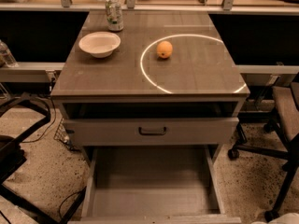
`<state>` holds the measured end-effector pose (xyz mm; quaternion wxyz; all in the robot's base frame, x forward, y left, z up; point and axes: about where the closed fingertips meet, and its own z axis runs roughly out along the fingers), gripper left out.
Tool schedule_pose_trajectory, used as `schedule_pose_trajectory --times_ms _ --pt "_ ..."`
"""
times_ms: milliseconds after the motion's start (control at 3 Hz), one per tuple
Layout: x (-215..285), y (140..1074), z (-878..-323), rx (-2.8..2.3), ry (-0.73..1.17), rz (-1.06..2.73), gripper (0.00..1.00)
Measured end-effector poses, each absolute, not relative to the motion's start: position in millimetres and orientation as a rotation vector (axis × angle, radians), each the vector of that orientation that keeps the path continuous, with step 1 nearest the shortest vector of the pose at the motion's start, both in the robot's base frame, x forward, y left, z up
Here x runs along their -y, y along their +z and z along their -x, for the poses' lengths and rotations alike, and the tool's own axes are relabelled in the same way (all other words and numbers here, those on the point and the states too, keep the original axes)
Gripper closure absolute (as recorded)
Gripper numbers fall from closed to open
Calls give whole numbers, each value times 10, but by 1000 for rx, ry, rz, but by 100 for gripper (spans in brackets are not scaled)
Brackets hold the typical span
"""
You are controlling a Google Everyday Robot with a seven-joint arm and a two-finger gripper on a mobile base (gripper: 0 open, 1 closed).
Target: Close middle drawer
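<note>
The middle drawer [150, 197] stands pulled far out beneath the table's [196, 78] front edge, and closing has not begun. The gripper [286, 218] is a pale sliver off the front right corner; I cannot tell its state. It must reach the drawer's front and push inward. The can's [114, 14] label is unreadable.

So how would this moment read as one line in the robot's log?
task: close middle drawer | middle drawer: pulled out, empty | top drawer: ajar | end effector: lower-right frame edge, not touching drawer
</note>
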<state>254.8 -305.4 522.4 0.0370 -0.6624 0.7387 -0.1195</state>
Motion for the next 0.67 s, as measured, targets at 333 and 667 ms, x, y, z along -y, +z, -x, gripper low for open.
schedule_pose_trajectory --times_ms 333,667 --pt "2960 4877 -2581 -2276 -287 2038 100" --pt "2819 4440 -2542 -2292 -144 2030 100"
